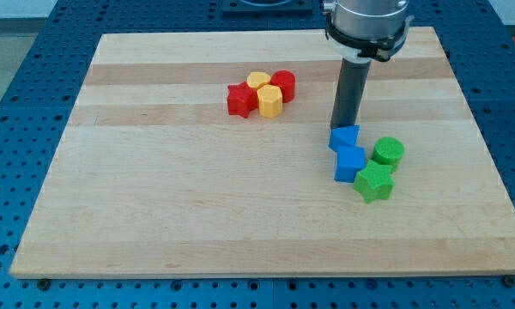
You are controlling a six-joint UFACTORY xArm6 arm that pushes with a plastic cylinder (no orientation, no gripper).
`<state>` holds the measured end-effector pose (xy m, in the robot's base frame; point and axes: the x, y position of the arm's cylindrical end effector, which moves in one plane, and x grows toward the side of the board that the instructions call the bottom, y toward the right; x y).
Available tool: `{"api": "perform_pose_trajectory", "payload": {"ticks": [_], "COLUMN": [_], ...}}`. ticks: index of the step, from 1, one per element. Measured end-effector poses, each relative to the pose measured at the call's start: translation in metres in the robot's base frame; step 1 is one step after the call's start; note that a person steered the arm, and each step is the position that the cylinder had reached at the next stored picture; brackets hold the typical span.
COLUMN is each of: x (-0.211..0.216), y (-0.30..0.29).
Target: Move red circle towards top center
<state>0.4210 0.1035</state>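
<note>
Arm: one, entering from the view's top, right of centre; only its lowest section shows. Collar: pale grey metal cylinder with a black ring beneath, cut off by the frame edge. Rod: straight, dark, upright, hanging from the collar. My tip (343, 127): lower end of the rod, down at counter level

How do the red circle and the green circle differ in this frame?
The red circle sits near the view's top centre, touching the yellow blocks; the green circle sits at the view's right beside the green star. My tip is much nearer the green circle, right behind a blue block. Both are short upright cylinders.
</note>
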Motion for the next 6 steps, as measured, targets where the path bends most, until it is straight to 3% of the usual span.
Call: {"api": "perform_pose_trajectory", "payload": {"ticks": [3, 5, 6], "x": [-0.001, -0.06, -0.064], "y": [-0.004, -0.021, -0.052]}}
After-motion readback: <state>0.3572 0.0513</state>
